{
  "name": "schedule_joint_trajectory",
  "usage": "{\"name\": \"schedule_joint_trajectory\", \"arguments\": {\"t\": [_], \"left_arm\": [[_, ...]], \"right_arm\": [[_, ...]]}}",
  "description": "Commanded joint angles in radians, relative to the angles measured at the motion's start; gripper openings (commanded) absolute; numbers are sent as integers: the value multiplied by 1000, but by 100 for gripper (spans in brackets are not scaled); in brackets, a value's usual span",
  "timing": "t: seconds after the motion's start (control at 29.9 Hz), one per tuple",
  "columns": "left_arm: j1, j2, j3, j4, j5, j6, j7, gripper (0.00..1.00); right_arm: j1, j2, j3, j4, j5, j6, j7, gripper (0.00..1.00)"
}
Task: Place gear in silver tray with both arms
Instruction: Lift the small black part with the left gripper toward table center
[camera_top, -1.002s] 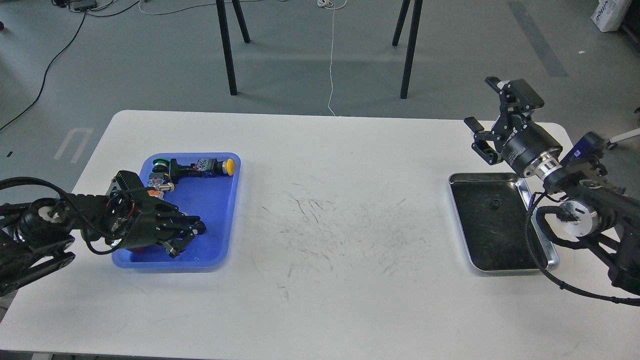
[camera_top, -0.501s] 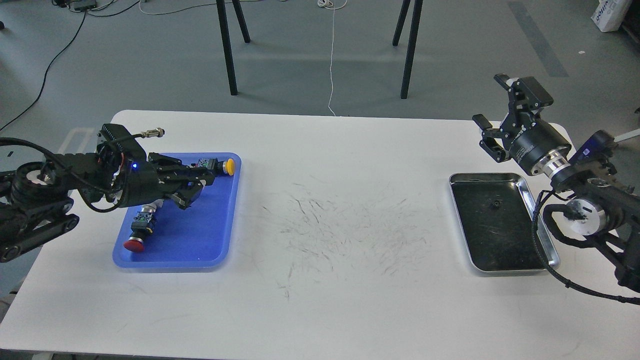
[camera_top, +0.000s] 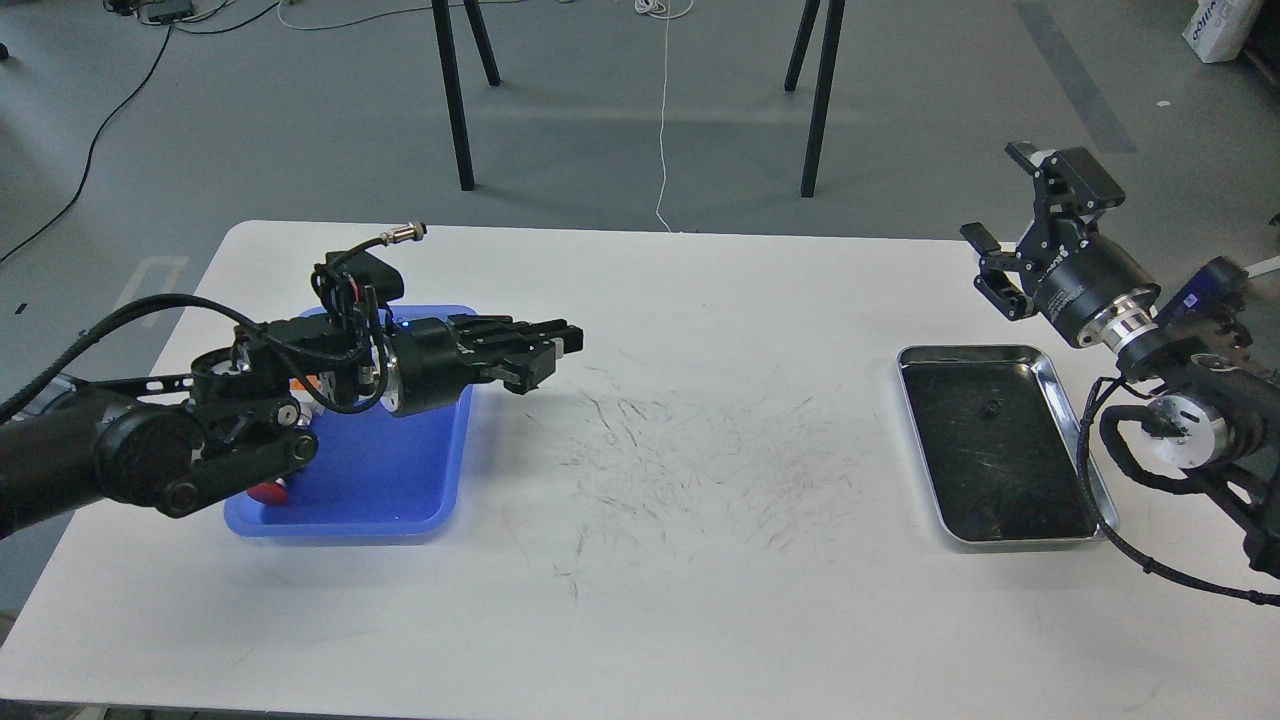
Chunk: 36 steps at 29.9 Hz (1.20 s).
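Now left claw (camera_top: 545, 350) is over the surface (camera_top: 640, 560) just past the blue tray (camera_top: 400, 490), fingers close together, grip unclear. Right claw (camera_top: 1015, 225) open, above silver tray (camera_top: 925, 355)'s far corner. Gear not identifiable.

Left gripper (camera_top: 545, 352) stretched forward, fingers close together; right gripper (camera_top: 1010, 225) raised, fingers spread wide.
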Motion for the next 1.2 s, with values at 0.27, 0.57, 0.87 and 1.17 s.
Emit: {"name": "schedule_joint_trajectory", "arguments": {"t": [0.27,0.57,0.87,1.17], "left_arm": [[22,-150,23,54,4,-14,0,18],[0,-280,123,102,14,-35,0,18],[-73,-357,209,133,17,-64,0,18],[-99,-427,231,189,19,-77,0,18]], "right_arm": [[-17,0,-6,0,0,-2,0,98],[-32,0,3,5,0,-6,1,98],[-46,-1,11,6,0,-9,1,98],[-54,0,18,5,0,-11,1,98]]}}
